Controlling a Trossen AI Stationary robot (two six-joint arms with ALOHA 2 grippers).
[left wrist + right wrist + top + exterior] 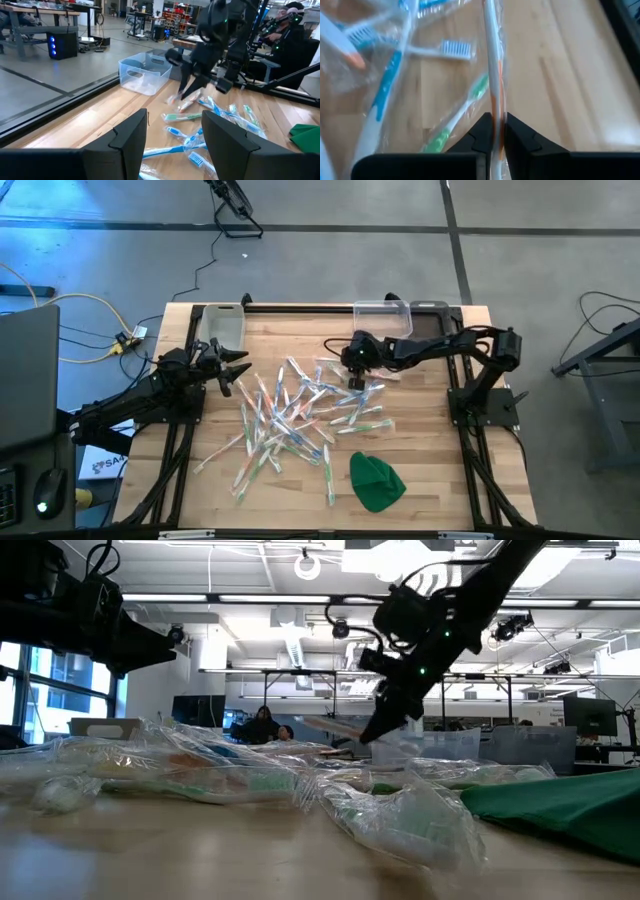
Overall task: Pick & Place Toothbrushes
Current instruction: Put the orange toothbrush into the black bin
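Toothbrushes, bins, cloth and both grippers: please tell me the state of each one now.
right gripper: shut on an orange toothbrush, lifted over the pile.
left gripper: open, empty, waiting at the table's left side.
toothbrushes: loose pile on the table, still wrapped.
right bin: upright at the back edge; looks empty.
left bin: upright at the back edge.
green cloth: crumpled, lying near the front.

Toothbrushes [290, 415] in glossy clear plastic wrap; table [420, 480] matt wood planks; lump [376, 480] green cloth
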